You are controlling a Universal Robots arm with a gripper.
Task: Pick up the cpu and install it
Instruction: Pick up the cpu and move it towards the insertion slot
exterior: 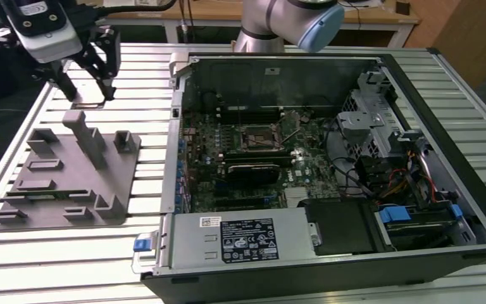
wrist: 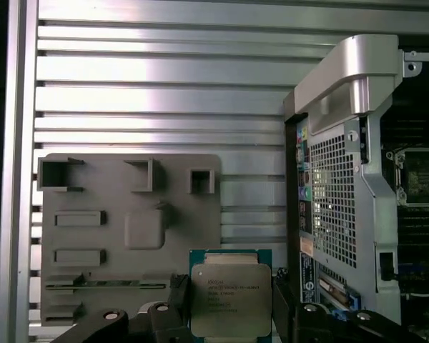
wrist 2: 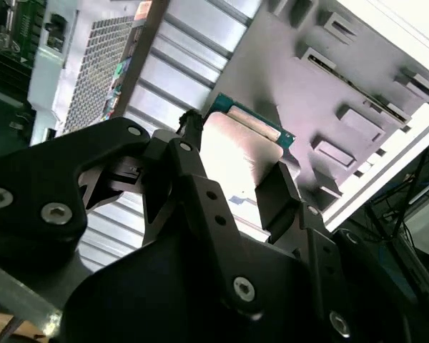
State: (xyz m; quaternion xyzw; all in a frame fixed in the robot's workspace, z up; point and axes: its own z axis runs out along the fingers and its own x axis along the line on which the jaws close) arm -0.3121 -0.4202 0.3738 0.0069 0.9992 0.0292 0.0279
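Black gripper [wrist: 229, 289] jaws pinch the cpu [wrist: 231, 304] between them by opposite edges, clear above the grey fixture tray [wrist: 129, 193]. Pickup looks done; installing calls for squaring it over the socket [exterior: 258, 136], well apart from the jaws.

Exterior view — elevated, angled down over fixture tray [exterior: 57, 190] and computer case [exterior: 293, 69]. Both wrist views — close above the tray, shared by all.
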